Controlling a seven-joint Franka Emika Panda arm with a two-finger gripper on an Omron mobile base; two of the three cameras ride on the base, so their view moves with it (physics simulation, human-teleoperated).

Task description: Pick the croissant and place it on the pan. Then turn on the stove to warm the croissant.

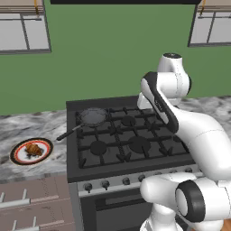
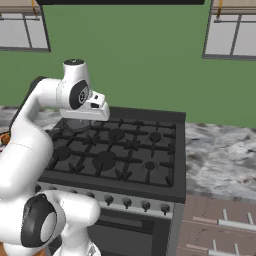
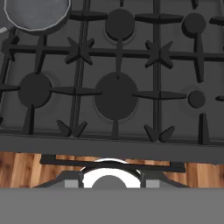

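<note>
The croissant (image 1: 34, 149) lies on a white, red-rimmed plate (image 1: 17, 156) on the counter left of the stove (image 1: 131, 135). The pan (image 1: 93, 116) sits on the stove's back left burner, its black handle (image 1: 70, 132) pointing toward the plate. My gripper (image 2: 94, 114) hovers high near the front edge of the stove (image 2: 125, 155), well to the front and right of the pan (image 2: 75, 124) and far from the croissant. Its fingers are hidden, so I cannot tell how the jaws stand. In the hand view the pan (image 3: 37, 13) shows at the top left above the grates (image 3: 118, 87).
Dark knobs (image 1: 105, 183) line the silver front strip, also seen from the right (image 2: 126, 202). Marble counter runs on both sides of the stove (image 2: 220, 155). Drawers (image 1: 31, 203) sit under the left counter. A green wall with windows stands behind.
</note>
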